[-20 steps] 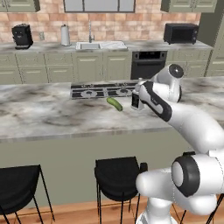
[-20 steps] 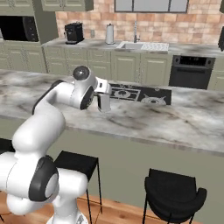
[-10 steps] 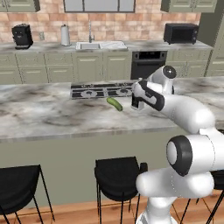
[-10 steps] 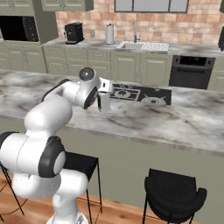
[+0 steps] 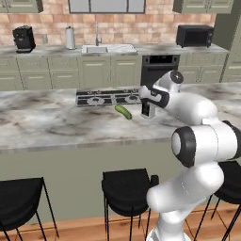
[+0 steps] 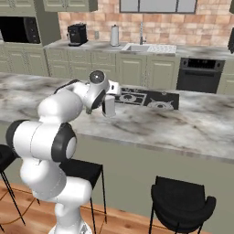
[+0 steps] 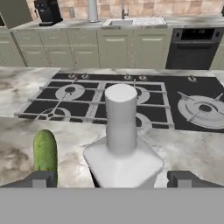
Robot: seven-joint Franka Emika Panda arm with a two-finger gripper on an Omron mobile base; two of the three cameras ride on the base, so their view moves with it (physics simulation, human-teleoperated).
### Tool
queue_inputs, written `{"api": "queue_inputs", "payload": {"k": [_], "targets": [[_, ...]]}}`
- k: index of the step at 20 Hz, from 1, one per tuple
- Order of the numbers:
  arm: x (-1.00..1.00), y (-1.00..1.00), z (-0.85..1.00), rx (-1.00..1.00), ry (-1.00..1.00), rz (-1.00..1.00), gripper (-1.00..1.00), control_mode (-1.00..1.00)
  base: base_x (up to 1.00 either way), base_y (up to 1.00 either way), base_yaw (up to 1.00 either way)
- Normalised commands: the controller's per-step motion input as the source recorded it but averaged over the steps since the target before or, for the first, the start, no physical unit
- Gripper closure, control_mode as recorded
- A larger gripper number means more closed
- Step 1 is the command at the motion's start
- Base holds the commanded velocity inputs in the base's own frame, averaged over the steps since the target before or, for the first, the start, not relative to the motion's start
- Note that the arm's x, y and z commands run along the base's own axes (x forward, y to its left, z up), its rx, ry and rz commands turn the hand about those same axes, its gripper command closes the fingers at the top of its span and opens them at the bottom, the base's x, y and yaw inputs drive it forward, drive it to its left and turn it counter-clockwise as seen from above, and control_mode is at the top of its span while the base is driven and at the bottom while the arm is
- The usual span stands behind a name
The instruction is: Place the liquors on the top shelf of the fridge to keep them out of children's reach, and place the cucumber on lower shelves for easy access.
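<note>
A tall clear-white liquor bottle [image 5: 146, 109] with a black label stands upright on the marble island, just in front of the cooktop. My gripper [image 5: 144, 97] sits over it, open, with one fingertip [image 7: 39, 179] on each side of the bottle's shoulders [image 7: 122, 164] and apart from them. The bottle [image 6: 109, 106] also shows beside my hand [image 6: 109, 95] in the right base view. A short dark green cucumber [image 5: 123, 111] lies on the marble just left of the bottle, and its end [image 7: 45, 151] is near my left fingertip. The fridge and its shelves are out of view.
A black cooktop [image 5: 108, 98] is set in the island behind the bottle. Black stools [image 5: 127, 188] stand along the island's near side. The back wall holds a sink [image 5: 107, 48], an oven [image 5: 160, 66], a microwave [image 5: 194, 36] and a coffee machine [image 5: 23, 38].
My arm has changed pose, the elbow swinging in and up behind the hand. The hand stays at the clear bottle with its jaws wide. Bottle and cucumber have not moved.
</note>
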Motion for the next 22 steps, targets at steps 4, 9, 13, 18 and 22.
{"api": "queue_inputs", "payload": {"k": [4,9,13,18,22], "targets": [[0.48,-0.04,-0.13,0.0,0.0,0.03,-1.0,-1.0,0.0,0.0,0.0],[0.44,-0.02,-0.14,0.0,0.0,0.03,-1.0,-1.0,0.0,0.0,0.0],[0.42,-0.01,-0.16,0.0,0.0,0.03,-1.0,-1.0,0.0,0.0,0.0],[0.36,0.0,-0.18,0.0,0.0,0.03,1.0,-1.0,0.0,0.0,0.0],[0.19,0.0,-0.16,0.0,0.0,0.03,1.0,-1.0,0.0,0.0,0.0]]}}
